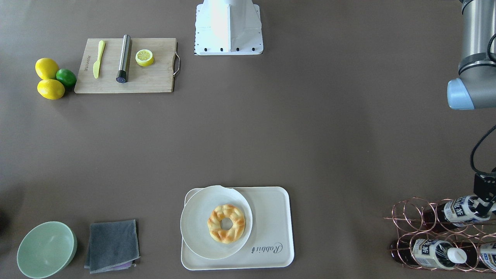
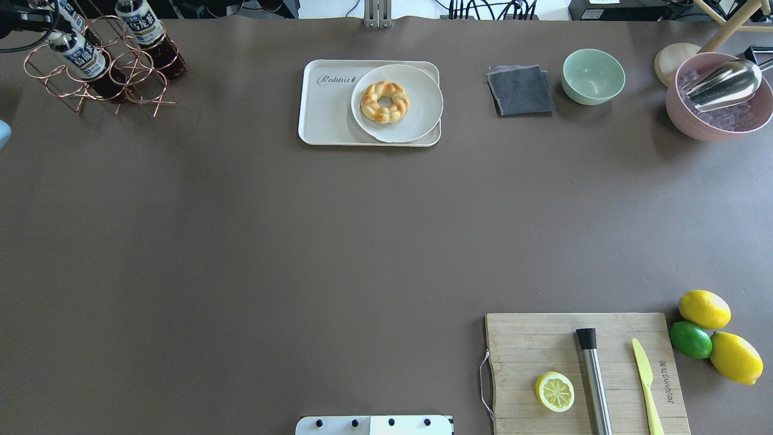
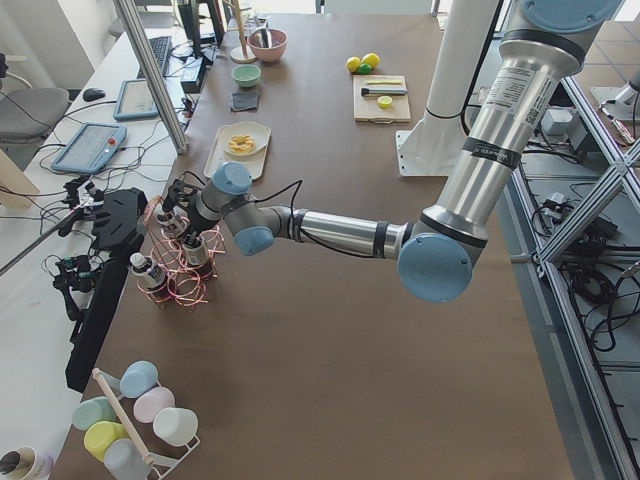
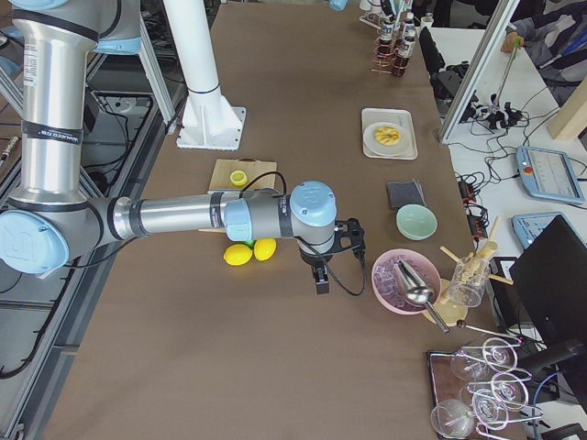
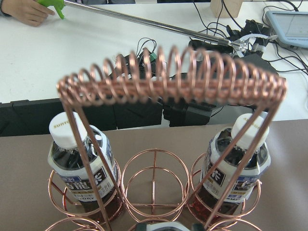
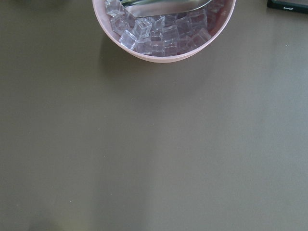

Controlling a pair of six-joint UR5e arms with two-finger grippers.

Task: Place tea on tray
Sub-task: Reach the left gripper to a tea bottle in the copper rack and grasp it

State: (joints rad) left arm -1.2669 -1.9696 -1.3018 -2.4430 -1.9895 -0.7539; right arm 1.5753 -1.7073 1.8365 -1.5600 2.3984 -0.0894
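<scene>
From the front, the tea (image 1: 461, 211) sits in a copper rack (image 1: 441, 232) at the table's (image 1: 310, 135) edge, in the row nearer the robot. It is well apart from the tray (image 1: 271, 217), where a plate (image 1: 197, 232) with a donut (image 1: 226, 223) covers one half. The left gripper (image 1: 484, 207) is at the tea's cap end; the jaws are closed on it. Two other bottles (image 1: 432, 252) share the rack. From overhead, the tea (image 2: 84, 60) is in the rack (image 2: 121, 78) at the far left corner with the left gripper (image 2: 42, 24) just beside its cap. The tray (image 2: 326, 115) lies further along the far edge, its bare half toward the rack. From the left end, the left arm (image 3: 340, 232) stretches over the table to the rack (image 3: 185, 285); the jaws are too small to read. From the right end, the right gripper (image 4: 321, 280) points down over the table near a pink bowl (image 4: 379, 284); I cannot tell how its jaws stand. The left wrist view shows the rack's coil handle (image 5: 168, 82) above the two other bottles (image 5: 82, 173). The right wrist view shows bare table and the bowl's (image 6: 168, 58) ice (image 6: 159, 33).
</scene>
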